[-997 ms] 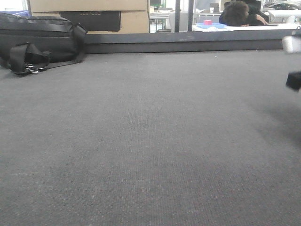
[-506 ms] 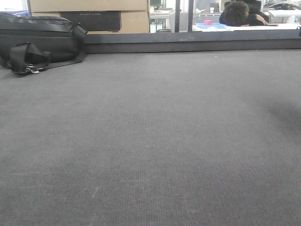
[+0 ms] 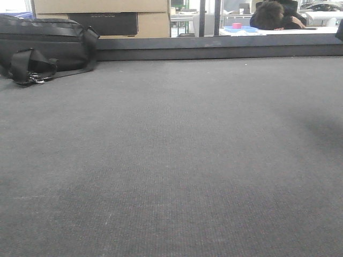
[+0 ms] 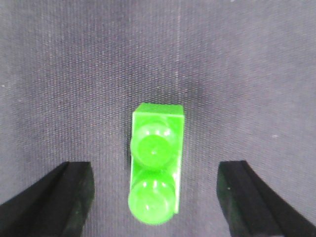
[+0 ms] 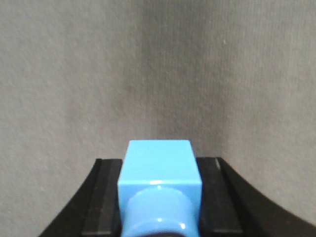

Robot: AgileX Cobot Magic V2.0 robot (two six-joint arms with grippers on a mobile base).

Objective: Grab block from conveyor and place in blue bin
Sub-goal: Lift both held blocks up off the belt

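a second earlier a blurred black and white shape, likely the right arm, hung at the right edge of the front view. half a second later it had all but gone, and at this moment only a dark sliver showed at the top right corner, too small to identify. the conveyor [image 3: 171,160] lay bare across that view. i judged that the right arm had lifted away with its load, so one pick was done and the carry to the blue bin was under way. the bin showed in no view.

the right gripper [image 5: 160,197] had its fingers [image 5: 106,197] clamped on a blue block [image 5: 159,173] from both sides. that block was glossy light blue plastic, square-faced, with a round stud pointing toward the camera, and the grey weave of the belt lay beyond it.

the left gripper [image 4: 155,197] hovered over a green block [image 4: 155,165] with its fingers [image 4: 64,197] wide apart, neither touching it. this block lay flat on the belt between them, roughly centred. it was bright green, oblong, and shiny, with two round studs on top in a row running toward the camera. it looked hard and smooth, so a square grip across its narrow sides seemed best.

a black bag [image 3: 43,45] sat at the far left of the belt, with cardboard boxes [image 3: 102,6] behind it.
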